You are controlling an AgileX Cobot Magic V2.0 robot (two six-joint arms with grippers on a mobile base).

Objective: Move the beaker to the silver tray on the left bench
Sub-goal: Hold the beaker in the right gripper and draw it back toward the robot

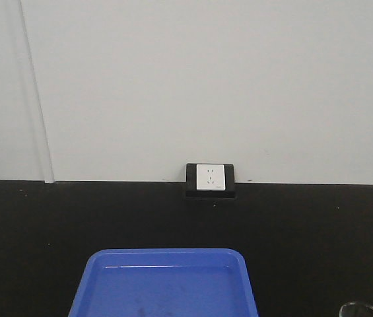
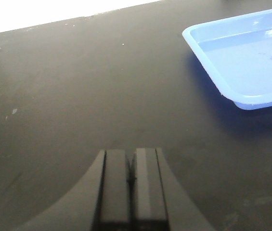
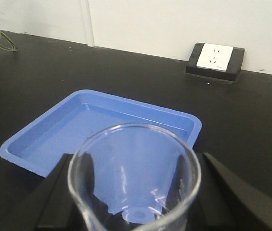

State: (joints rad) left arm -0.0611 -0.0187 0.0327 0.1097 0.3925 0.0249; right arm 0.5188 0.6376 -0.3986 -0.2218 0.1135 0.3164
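Beaker (image 3: 134,144) held in the right gripper (image 3: 133,192) beside the blue tray (image 3: 54,132)
Its fingers clasp the clear glass on both sides above the black counter (image 3: 251,125); the left gripper (image 2: 131,179) is pressed together, holding nothing, low over the counter.

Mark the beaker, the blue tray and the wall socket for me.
beaker (image 3: 134,183): right wrist view, far wall seen through the open mouth.
blue tray (image 1: 166,284): front-facing view, bare floor of the tray.
wall socket (image 1: 211,177): front-facing view, white faceplate.
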